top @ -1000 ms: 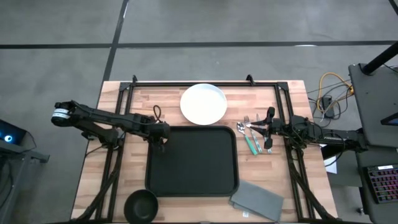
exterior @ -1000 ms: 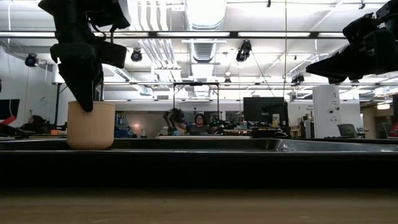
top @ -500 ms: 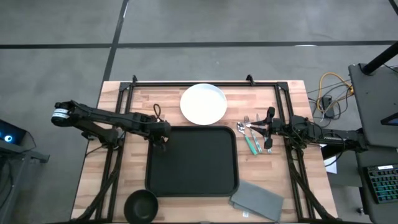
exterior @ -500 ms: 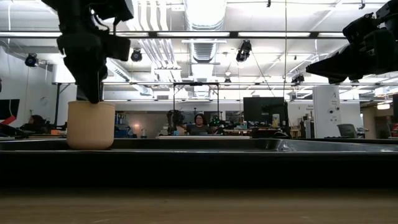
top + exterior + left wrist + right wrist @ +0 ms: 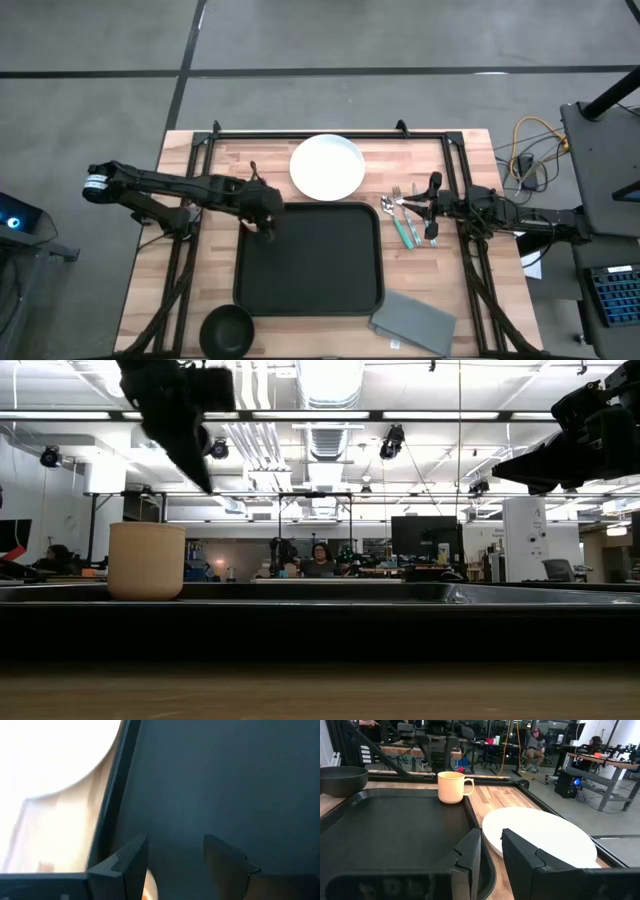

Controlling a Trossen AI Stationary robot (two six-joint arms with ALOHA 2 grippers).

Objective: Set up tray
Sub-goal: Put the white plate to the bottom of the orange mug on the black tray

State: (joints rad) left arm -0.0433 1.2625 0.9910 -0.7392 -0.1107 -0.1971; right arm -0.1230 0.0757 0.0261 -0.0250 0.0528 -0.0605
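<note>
A beige mug stands upright on its base in the far left corner of the black tray. My left arm hides it in the high view. My left gripper hangs open above the mug, slanting down, clear of its rim. My right gripper waits level at the table's right side above the cutlery. There is a narrow gap between its fingers and nothing in it.
A white plate lies on the wood just beyond the tray's far edge. A black bowl sits near the front left, and a grey folded napkin near the front right. Most of the tray's floor is bare.
My left gripper has come up off the mug's rim, where its fingers reached down a second ago. It has risen clear and tipped a little toward the table's right edge. The mug has stayed standing where it was.
</note>
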